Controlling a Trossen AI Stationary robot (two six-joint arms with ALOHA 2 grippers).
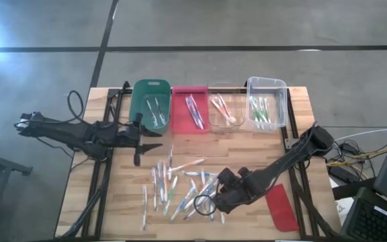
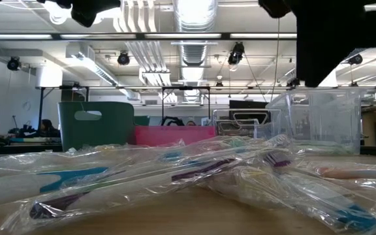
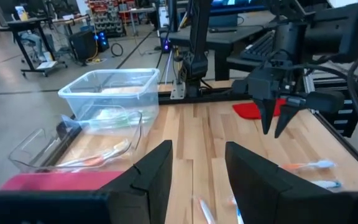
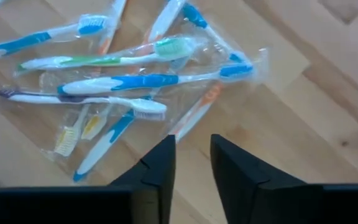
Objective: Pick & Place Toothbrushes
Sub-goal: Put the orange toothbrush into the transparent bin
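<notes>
Right gripper: lower centre, narrow gap, empty, poised over wrapped pale-handled toothbrushes for picking. Left gripper: parted, empty, waiting.

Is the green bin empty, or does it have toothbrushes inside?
Not empty: the green bin holds a few toothbrushes, seen from above.

Wooden table carries scattered toothbrushes, four bins, red lid.

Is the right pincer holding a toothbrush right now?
No, the right pincer hangs above the wrapped toothbrushes with nothing between its fingers.
</notes>
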